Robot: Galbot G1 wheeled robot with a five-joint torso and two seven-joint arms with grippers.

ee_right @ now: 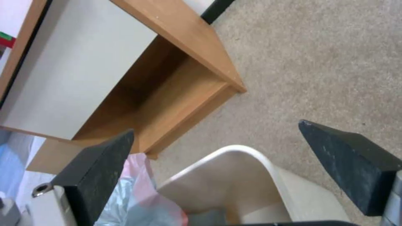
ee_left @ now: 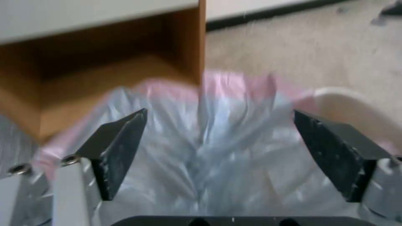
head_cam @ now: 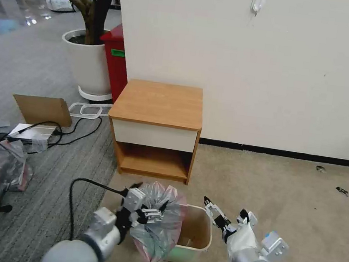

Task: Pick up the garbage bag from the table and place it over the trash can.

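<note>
Jaws of both grippers are seen spread apart, with nothing clamped between them. From the head view, the left gripper (head_cam: 148, 212) is held low at the near left, pressed against the thin, crinkly, translucent grey plastic garbage bag with a pinkish-red edge (head_cam: 159, 226). That bag is draped over the left rim of the small rectangular cream plastic trash can (head_cam: 198, 234), which stands on the carpet just in front of the boxy orange-brown wooden table with a white drawer front (head_cam: 158, 104). The right gripper (head_cam: 215, 213) is poised at the can's right rim, its arm reaching in from the near right.

From the left wrist view, the dark fingers (ee_left: 121, 147) are seen wide open on either side of the bag's bunched folds.

From the right wrist view, the open fingers (ee_right: 96, 175) frame the can's rounded corner, the bag lying at its left side.

The fitting step is judged to be in hand: the bag's mouth appears to need spreading across the uncovered right rim.
</note>
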